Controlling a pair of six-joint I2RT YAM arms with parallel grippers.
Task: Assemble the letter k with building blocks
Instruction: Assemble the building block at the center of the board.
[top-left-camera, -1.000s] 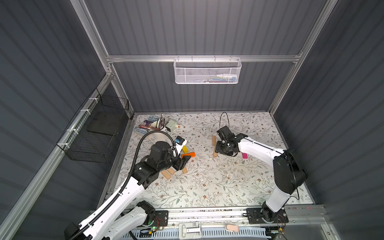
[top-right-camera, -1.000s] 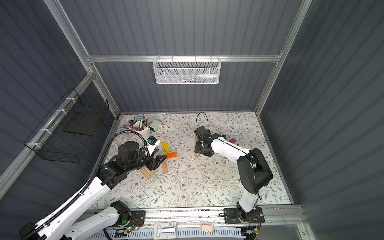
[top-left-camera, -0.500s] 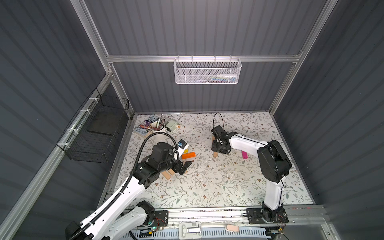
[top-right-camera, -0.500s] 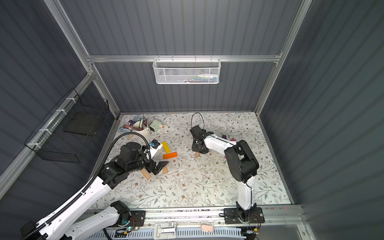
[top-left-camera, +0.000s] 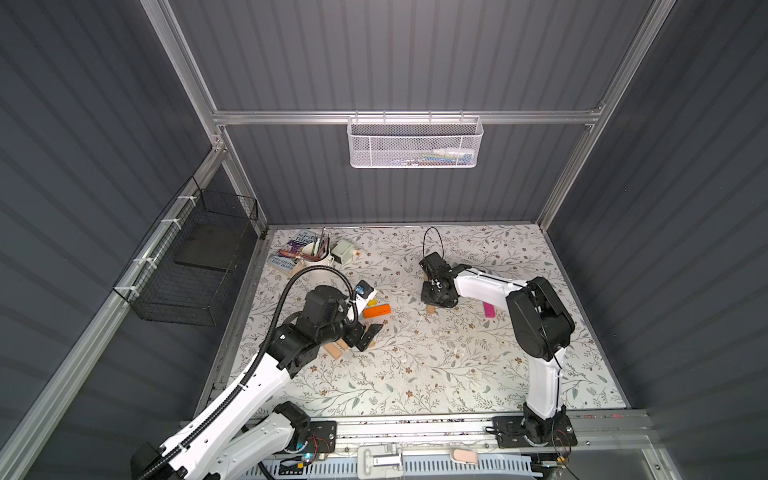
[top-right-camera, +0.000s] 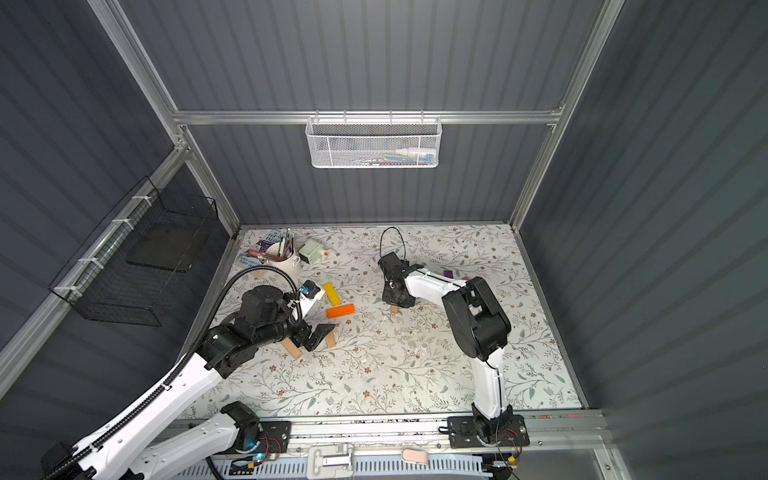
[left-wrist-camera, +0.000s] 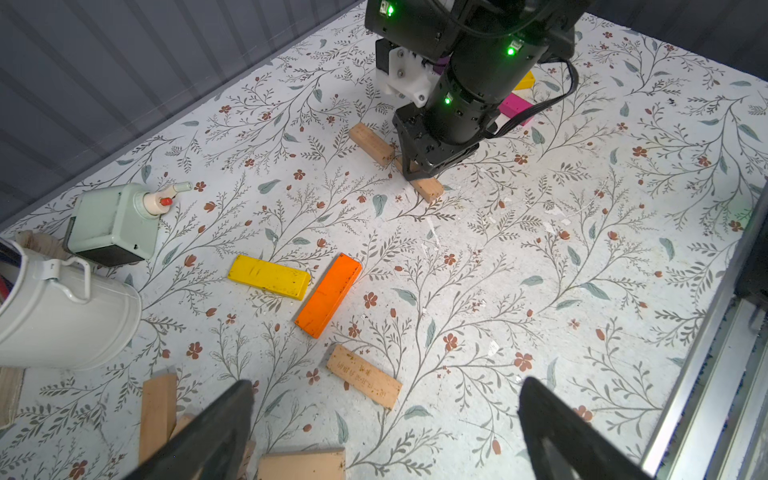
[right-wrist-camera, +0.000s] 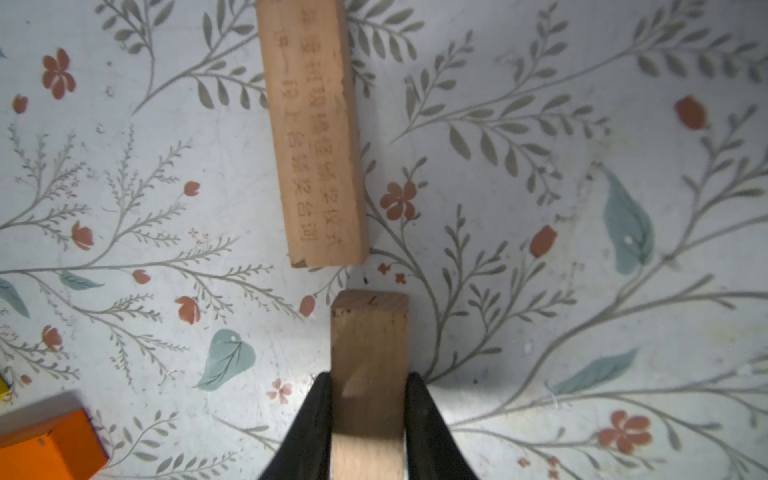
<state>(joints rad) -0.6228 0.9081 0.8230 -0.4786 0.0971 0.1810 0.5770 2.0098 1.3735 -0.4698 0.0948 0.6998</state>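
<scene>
**Right gripper clamps a tan block at mid-table; left gripper hangs wide open**

The right arm (top-left-camera: 536, 320) rises from its base at the 5 o'clock edge of the table (top-left-camera: 415, 382). It folds at a high elbow and runs its white forearm toward 10 o'clock, ending near the table's centre. The wrist bends straight down, so the right gripper (right-wrist-camera: 368, 378) points at the tabletop. Its fingers (right-wrist-camera: 320, 415) press on both long sides of a tan block (right-wrist-camera: 368, 332), closed firmly on it. The block sits low over the table, and whether it touches cannot be told. Its free end lies just beside a corner of a printed tan block (right-wrist-camera: 316, 137), with a thin gap between them. A pink block (top-left-camera: 488, 309) lies at 3 o'clock of the pair and an orange block (top-left-camera: 377, 310) at 9 o'clock.

The left arm (top-left-camera: 257, 386) reaches from the 7 o'clock corner toward 1 o'clock, its forearm high and sloping down to the gripper. The left gripper (left-wrist-camera: 384, 384) hangs over the table's 9 o'clock side with its jaws spread fully and nothing between them. Beneath it loose tan blocks (left-wrist-camera: 158, 411) lie flat, and a yellow block (left-wrist-camera: 269, 276) lies just beside the orange block.
</scene>
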